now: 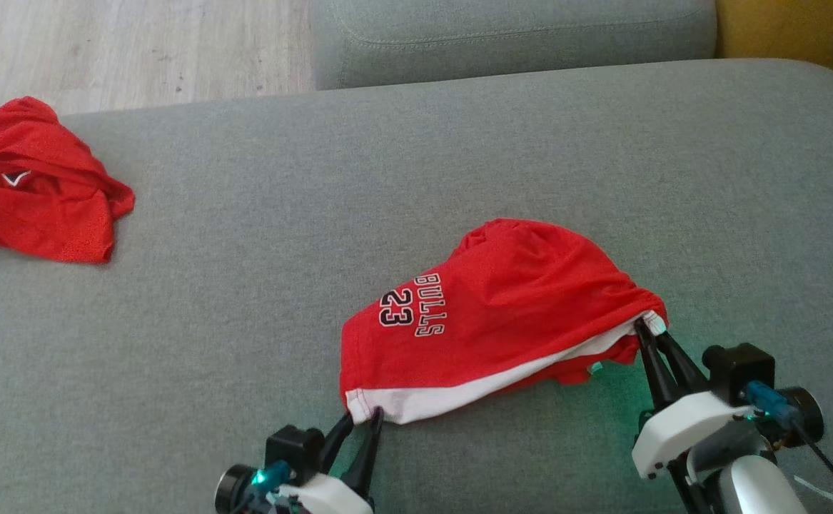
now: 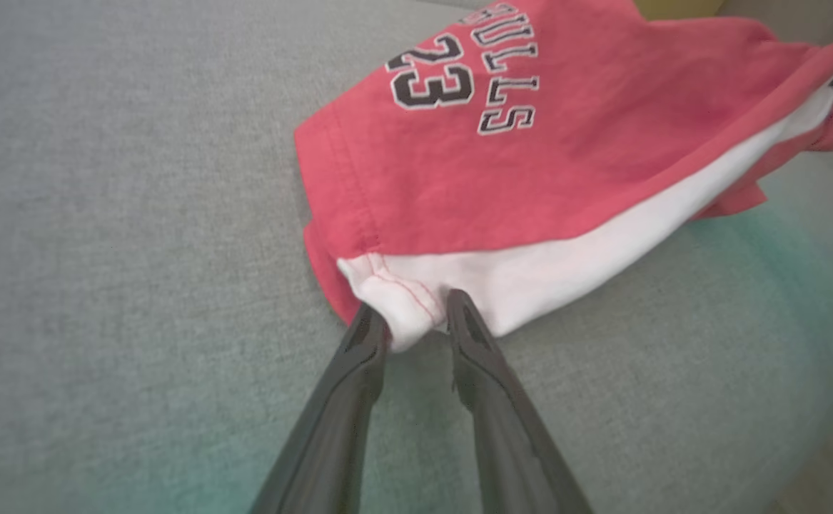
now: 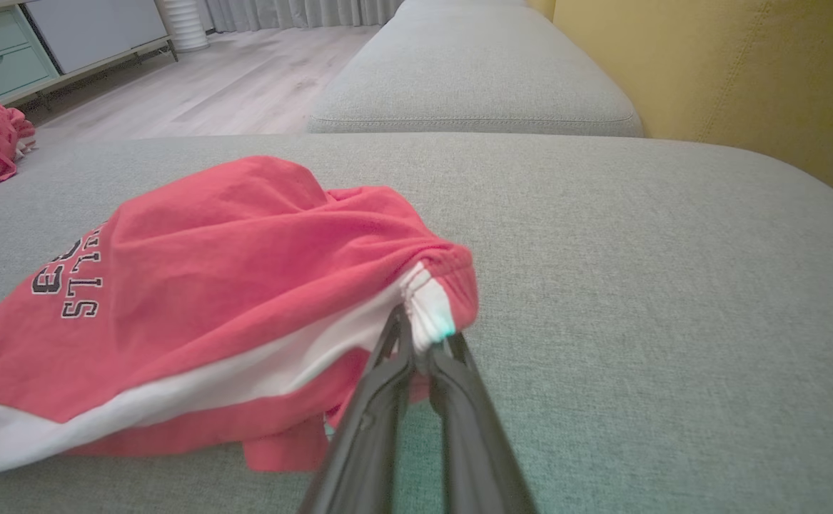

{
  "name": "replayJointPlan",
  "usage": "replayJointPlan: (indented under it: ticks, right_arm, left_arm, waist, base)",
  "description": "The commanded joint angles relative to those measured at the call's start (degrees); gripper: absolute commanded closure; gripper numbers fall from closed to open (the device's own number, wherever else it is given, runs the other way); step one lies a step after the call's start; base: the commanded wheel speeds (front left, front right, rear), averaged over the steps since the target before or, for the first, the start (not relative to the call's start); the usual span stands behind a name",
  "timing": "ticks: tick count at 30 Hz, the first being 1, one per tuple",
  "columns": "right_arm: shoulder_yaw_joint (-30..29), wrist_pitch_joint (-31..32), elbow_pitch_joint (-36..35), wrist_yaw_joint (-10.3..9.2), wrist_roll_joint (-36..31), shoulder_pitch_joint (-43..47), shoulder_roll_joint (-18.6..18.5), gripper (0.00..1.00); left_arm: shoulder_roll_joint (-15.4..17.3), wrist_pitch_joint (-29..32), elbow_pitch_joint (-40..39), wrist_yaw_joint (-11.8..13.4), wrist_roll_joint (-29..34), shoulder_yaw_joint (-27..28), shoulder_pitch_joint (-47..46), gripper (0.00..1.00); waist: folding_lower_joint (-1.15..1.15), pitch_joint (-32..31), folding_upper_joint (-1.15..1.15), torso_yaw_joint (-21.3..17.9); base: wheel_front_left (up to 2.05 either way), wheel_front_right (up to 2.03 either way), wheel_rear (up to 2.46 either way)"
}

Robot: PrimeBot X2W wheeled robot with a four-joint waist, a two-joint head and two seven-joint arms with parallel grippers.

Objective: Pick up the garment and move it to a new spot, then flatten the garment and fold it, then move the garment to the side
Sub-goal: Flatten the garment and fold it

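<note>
The garment [image 1: 502, 307], red shorts with a white side stripe and "BULLS 23" printed on them, lies bunched on the grey sofa seat [image 1: 280, 214]. My left gripper [image 1: 362, 417] has its two fingers on either side of the white hem corner [image 2: 402, 307], both touching the cloth. My right gripper [image 1: 648, 328] is shut on the gathered waistband corner [image 3: 430, 314], and the white stripe runs slack between the two grippers. In the right wrist view the garment [image 3: 230, 285] humps up to the left of my right gripper [image 3: 420, 339]. My left gripper [image 2: 416, 314] is closing on the near hem.
A second red garment [image 1: 31, 185] lies crumpled at the seat's far left edge. Another grey cushion [image 1: 516, 36] sits behind, with a yellow panel [image 1: 794, 28] at the far right and wooden floor [image 1: 138, 50] at the far left. Cabinets [image 3: 2, 50] stand across the room.
</note>
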Motion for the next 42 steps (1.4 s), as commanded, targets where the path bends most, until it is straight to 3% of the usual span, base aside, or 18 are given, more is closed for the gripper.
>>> replayJointPlan:
  ticks: [1,6,9,10,11,18,25,35,42]
  right_arm:
    - [1.21,-0.65,-1.95,0.21,0.10,-2.22,-0.21,1.00]
    - [1.13,-0.94,-1.50,0.21,0.21,-2.35,-0.21,1.00]
    - [1.24,-1.02,-1.20,0.21,0.36,-2.50,-0.21,1.00]
    - [1.25,-1.07,-1.11,0.21,0.41,-2.54,-0.21,1.00]
    - [1.24,-1.13,-1.03,0.21,0.46,-2.57,-0.21,1.00]
    - [0.57,-2.59,-1.06,0.21,0.71,-2.83,-0.21,1.00]
    - [0.96,-3.84,-5.04,0.21,2.11,-3.95,-0.21,1.00]
    - [1.00,-0.44,-20.09,0.21,3.43,-7.76,-0.23,1.00]
    - [1.35,4.22,-33.19,0.21,4.49,-10.90,-2.35,1.00]
  left_arm:
    - [-0.19,-1.16,-1.37,0.43,-0.31,1.16,-3.02,0.57]
    - [-0.19,-1.93,-0.92,1.01,-0.97,0.03,-3.70,0.72]
    - [-0.20,-2.44,-0.76,1.43,-1.28,-0.40,-4.19,0.88]
    - [-0.20,-2.73,-0.81,1.63,-1.34,-0.47,-4.36,0.98]
    - [-0.20,-3.07,-0.90,1.80,-1.32,-0.49,-4.60,1.00]
    - [-0.18,-5.18,-4.86,3.24,-0.38,1.08,-5.75,1.00]
    - [1.96,-5.44,-17.72,4.31,3.03,5.54,-4.95,1.00]
    - [8.04,-5.22,-37.75,5.55,6.16,11.98,-7.30,1.00]
    - [14.03,0.80,-52.77,5.51,7.36,16.13,-13.69,1.00]
  waist:
    - [0.00,0.08,0.00,0.01]
    - [0.00,0.33,0.00,0.05]
    - [0.00,0.31,0.00,-0.02]
    - [0.00,0.26,0.00,-0.05]
    - [0.00,0.21,0.00,-0.07]
    - [0.00,-0.85,0.00,-0.04]
    - [0.00,-3.43,0.00,-0.18]
    - [0.00,-6.32,0.00,-0.97]
    - [0.00,-7.32,0.00,-1.40]
  base:
    - [0.00,0.00,0.00]
    - [0.00,0.00,0.00]
    - [0.00,0.00,0.00]
    - [0.00,0.00,0.00]
    - [0.00,0.00,0.00]
    - [0.00,0.00,0.00]
    - [0.00,0.00,0.00]
    - [0.00,0.00,0.00]
    - [0.00,0.00,0.00]
